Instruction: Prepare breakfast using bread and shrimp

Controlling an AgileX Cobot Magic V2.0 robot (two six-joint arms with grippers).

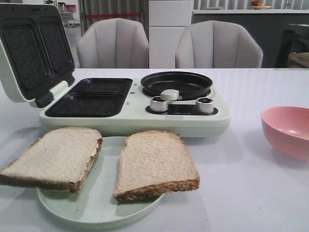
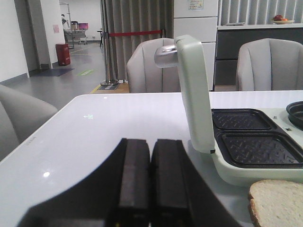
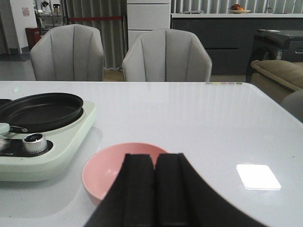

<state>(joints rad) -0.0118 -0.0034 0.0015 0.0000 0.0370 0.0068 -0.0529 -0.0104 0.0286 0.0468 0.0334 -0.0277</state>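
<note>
Two pale grey padded chairs (image 1: 113, 43) (image 1: 218, 45) stand at the far side of the glossy white table (image 1: 251, 193). Between them rises a white cabinet (image 1: 170, 29). A dark counter (image 1: 251, 21) runs along the far right, below vertical blinds. On the far left, grey floor (image 2: 71, 80), a red bin (image 2: 62, 54) and a red barrier belt (image 2: 135, 33).

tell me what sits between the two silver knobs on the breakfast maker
In the front view, the pale handle of the round pan pokes down between the left knob and right knob.
</note>
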